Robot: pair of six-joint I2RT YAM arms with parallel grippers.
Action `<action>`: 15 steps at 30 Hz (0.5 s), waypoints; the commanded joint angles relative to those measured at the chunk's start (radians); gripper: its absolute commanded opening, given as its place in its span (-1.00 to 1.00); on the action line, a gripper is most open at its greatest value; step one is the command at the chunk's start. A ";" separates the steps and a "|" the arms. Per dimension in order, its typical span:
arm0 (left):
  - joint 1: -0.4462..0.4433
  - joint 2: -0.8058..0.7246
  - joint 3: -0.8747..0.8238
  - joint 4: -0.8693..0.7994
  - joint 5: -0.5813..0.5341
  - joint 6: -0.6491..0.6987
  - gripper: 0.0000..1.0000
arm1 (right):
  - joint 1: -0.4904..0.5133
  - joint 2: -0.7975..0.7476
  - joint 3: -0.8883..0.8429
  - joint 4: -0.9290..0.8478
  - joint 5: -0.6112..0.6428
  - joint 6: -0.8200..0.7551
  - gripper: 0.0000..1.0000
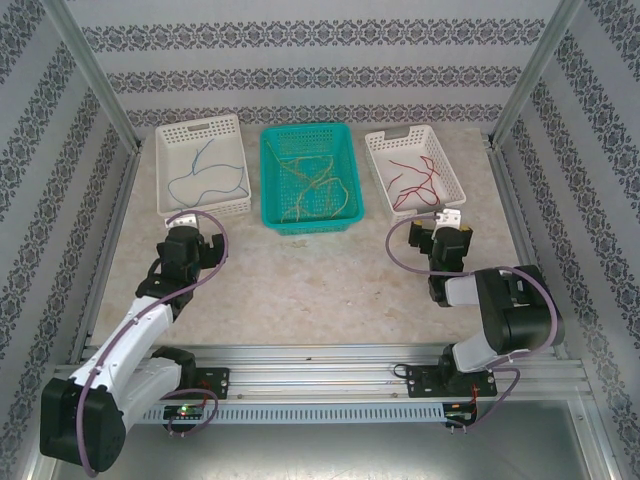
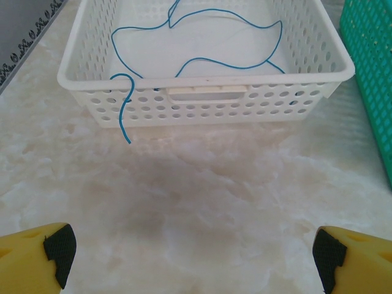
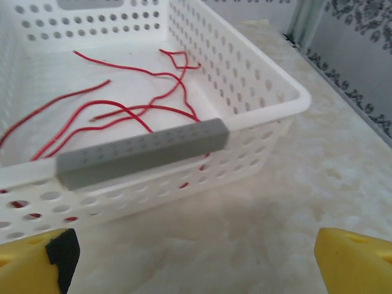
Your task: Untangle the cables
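Your left pincer [image 1: 186, 222], its yellow, black-padded fingers [image 2: 58, 246] spread wide and gripping nothing, faces the near wall of the left white perforated plastic basket [image 1: 163, 170] on the pale marble-patterned surface [image 1: 300, 285]. The thin blue cable [image 2: 202, 60] lies in loose loops on that basket's floor, ahead of the pincer and apart from it. One end hooks over the near rim toward the left corner and dangles down the outside wall, the part of the cable nearest your fingers.

Your right pincer [image 1: 445, 218], likewise spread apart and empty, sits just before the near wall of the right white perforated plastic basket [image 1: 449, 168]. The thin red cables [image 3: 141, 110] lie crossing one another on its floor, beyond the rim, with none touching the pincer. A grey perforated bar [image 3: 144, 152] rests along the near rim, between the pincer and the red cables.

Between the two white baskets, the teal plastic mesh basket [image 1: 268, 180] holds the thin yellow-orange cables [image 1: 318, 187] in a tangle, well apart from both pincers.
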 commanded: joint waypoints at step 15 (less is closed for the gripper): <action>0.062 0.093 -0.061 0.359 0.004 0.171 1.00 | 0.002 -0.010 0.003 0.061 -0.004 -0.025 0.96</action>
